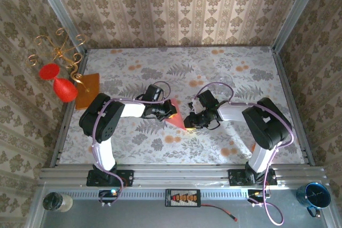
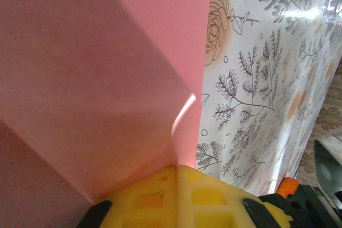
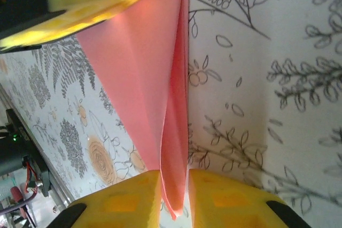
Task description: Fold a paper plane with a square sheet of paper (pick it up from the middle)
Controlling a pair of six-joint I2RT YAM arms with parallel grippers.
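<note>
Inside right gripper (image 3: 174, 201): paper plane (image 3: 140, 78) (left gripper (image 2: 178, 190) pinches edge).

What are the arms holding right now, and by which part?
The paper: left fingers clamp one edge, right fingers straddle its folded tip, grip unclear.

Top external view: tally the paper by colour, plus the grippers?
pink folded paper: 1
orange sheet: 1
grippers: 2 (left gripper, right gripper)
Total: 4
</note>
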